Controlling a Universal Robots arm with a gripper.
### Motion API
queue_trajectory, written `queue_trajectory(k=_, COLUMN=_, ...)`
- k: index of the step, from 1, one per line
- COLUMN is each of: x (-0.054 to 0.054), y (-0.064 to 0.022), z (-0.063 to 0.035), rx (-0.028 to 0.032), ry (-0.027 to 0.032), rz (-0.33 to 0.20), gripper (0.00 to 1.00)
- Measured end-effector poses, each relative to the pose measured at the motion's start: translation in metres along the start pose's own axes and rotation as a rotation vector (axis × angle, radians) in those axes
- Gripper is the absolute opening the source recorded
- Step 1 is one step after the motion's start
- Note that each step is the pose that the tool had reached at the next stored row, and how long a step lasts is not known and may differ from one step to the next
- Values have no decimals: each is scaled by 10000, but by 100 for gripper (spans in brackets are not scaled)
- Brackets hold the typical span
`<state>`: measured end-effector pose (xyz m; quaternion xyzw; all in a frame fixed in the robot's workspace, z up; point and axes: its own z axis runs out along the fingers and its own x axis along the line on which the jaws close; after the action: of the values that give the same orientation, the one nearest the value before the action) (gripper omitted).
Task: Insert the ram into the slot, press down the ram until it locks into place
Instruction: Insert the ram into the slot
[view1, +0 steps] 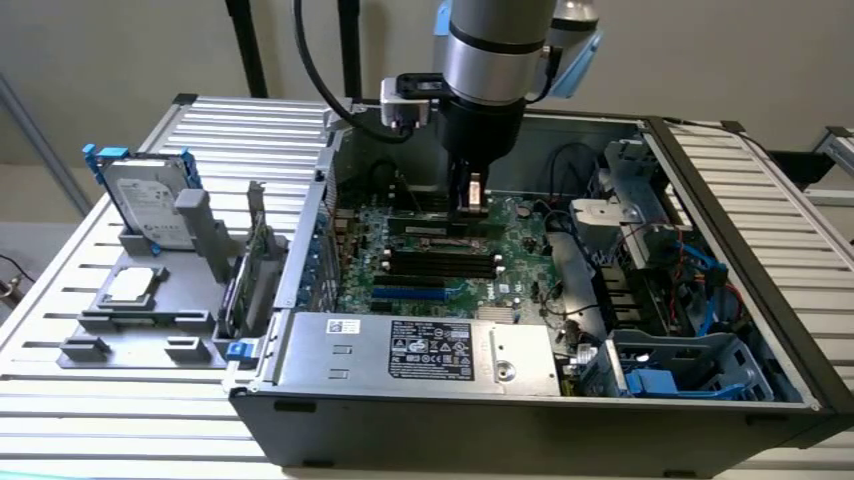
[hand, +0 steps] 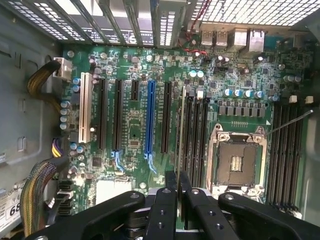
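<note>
Inside the case: we see the gripper hanging low over the green board, towards its far side.
Gripper: in the wrist view its black fingers are clenched on the ram.
Ram: we see it edge-on, a thin strip running away from the fingers between the blue slot and the CPU socket.
Slot: the nearest of the parallel black sockets, just beside the ram; we cannot tell whether the ram sits in it.
Writing: a white sticker at the case edge reads "68".
Power supply label: its print is too small for us to read.
Outside the case: a drive with a pale label stands upright on the slatted table.
</note>
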<state>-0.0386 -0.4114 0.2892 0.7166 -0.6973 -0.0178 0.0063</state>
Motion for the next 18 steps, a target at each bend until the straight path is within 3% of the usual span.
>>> queue_trajectory(k=18, x=-56, y=-11, z=329, rx=0, ry=0, rz=1, gripper=13)
